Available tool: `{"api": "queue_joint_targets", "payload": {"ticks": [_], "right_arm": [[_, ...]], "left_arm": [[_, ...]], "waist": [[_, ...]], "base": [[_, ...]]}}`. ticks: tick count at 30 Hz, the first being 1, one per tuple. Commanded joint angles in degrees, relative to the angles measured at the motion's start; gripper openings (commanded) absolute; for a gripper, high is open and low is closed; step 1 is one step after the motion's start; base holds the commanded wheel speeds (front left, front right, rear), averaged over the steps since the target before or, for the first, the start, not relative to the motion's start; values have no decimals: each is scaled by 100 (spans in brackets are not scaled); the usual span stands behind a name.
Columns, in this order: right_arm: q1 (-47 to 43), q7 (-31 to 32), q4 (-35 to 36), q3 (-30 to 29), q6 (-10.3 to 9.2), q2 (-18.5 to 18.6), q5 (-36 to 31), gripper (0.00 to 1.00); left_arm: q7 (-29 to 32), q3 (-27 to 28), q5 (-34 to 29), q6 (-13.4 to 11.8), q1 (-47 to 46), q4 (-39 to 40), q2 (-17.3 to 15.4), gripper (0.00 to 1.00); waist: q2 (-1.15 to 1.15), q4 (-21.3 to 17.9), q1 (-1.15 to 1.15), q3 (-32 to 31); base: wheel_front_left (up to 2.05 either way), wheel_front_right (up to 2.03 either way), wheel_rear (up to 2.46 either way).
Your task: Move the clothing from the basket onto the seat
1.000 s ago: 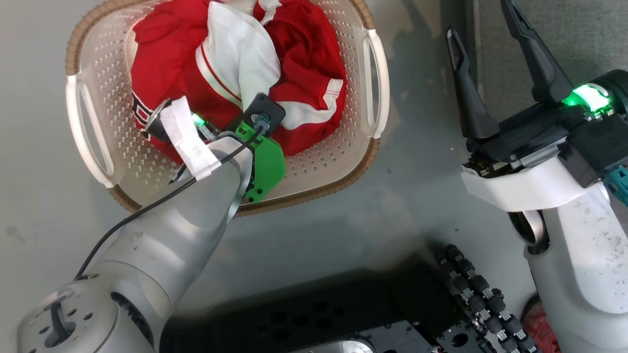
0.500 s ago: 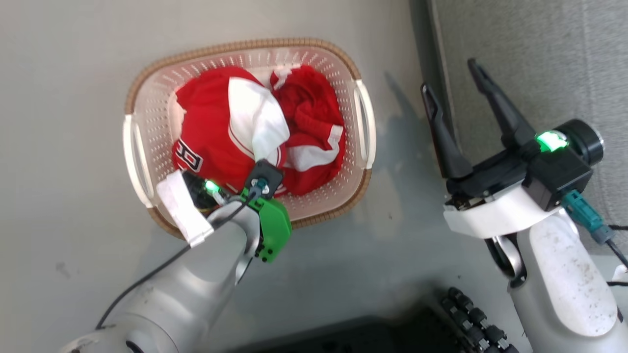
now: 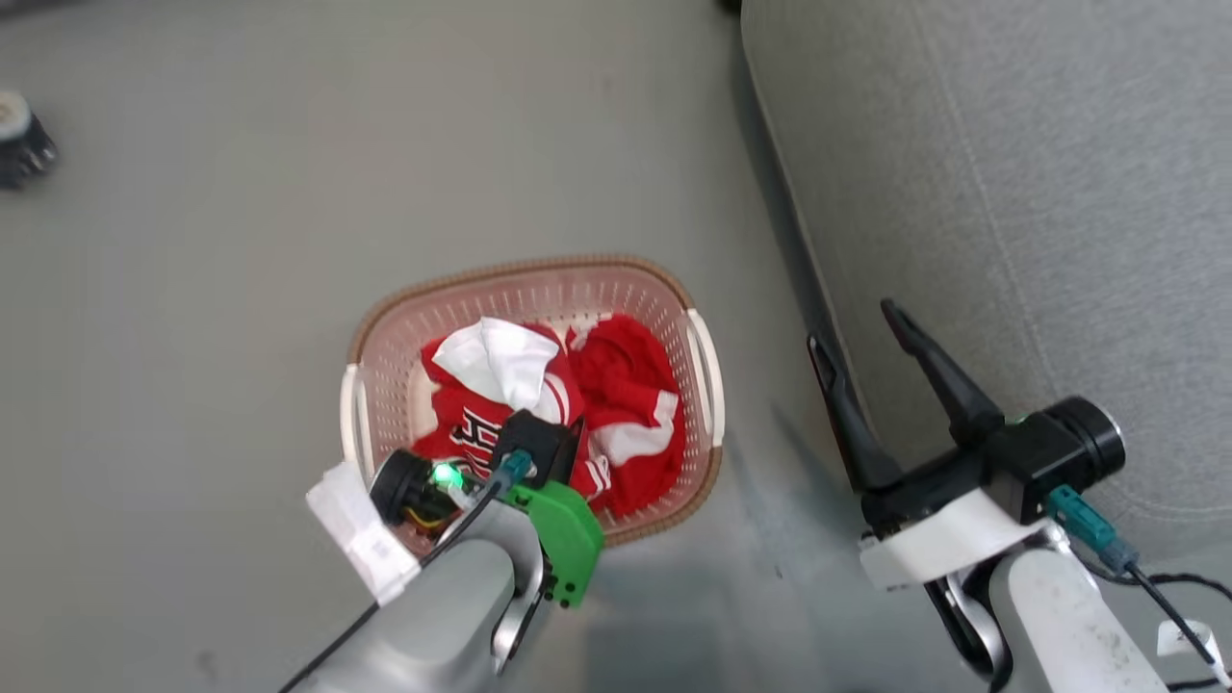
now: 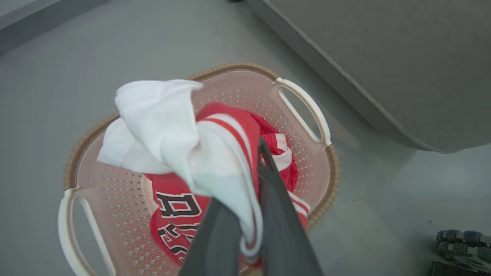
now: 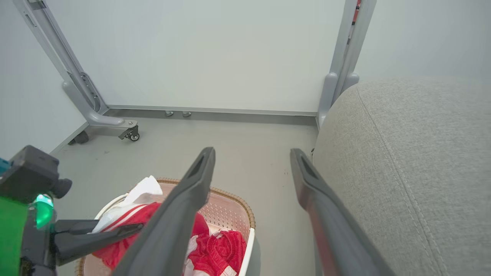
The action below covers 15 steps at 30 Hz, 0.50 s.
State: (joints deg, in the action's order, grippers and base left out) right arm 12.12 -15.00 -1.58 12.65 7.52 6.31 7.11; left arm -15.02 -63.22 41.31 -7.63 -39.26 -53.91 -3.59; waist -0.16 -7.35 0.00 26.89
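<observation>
The cream basket with a brown rim stands on the grey floor, left of the grey seat. My left gripper is shut on a red and white garment of the clothing and holds it bunched above the basket, its lettered part hanging down inside. A second red garment lies in the basket's right half. My right gripper is open with nothing in it and hovers by the seat's front edge, right of the basket.
A white panel on a grey wheeled frame stands beyond the basket. A small dark object sits on the floor at the far left. Part of my dark base lies near the basket.
The head camera has risen and pulled back, so the basket looks smaller and more of the seat has come into view. My left gripper, still shut, has lifted the lettered garment higher out of the heap.
</observation>
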Motion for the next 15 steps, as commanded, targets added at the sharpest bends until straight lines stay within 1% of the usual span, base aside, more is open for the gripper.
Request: {"api": "queue_joint_targets", "payload": {"ticks": [1, 5, 10, 15], "right_arm": [[-194, -27, -32, -16, -6, 6, 39, 100], [-436, -27, -88, -12, -6, 28, 49, 100], [-721, -27, -160, -14, -6, 19, 41, 100], [-986, -27, -225, 46, -6, -29, 49, 100]], "left_arm": [[-19, 180, -158, -68, 302, 215, -110, 0], [-21, 665, -577, -174, 723, 894, -252, 0], [-22, 1340, -904, -206, 1237, 1620, -332, 0], [-21, 1854, -1229, -94, 1603, 2134, -324, 0]], "waist": [[16, 112, 0, -1198], [16, 163, 0, -1605], [16, 214, 0, -2072], [16, 221, 0, -2473]], "base": [[0, 0, 0], [0, 0, 0], [0, 0, 0], [0, 0, 0]]}}
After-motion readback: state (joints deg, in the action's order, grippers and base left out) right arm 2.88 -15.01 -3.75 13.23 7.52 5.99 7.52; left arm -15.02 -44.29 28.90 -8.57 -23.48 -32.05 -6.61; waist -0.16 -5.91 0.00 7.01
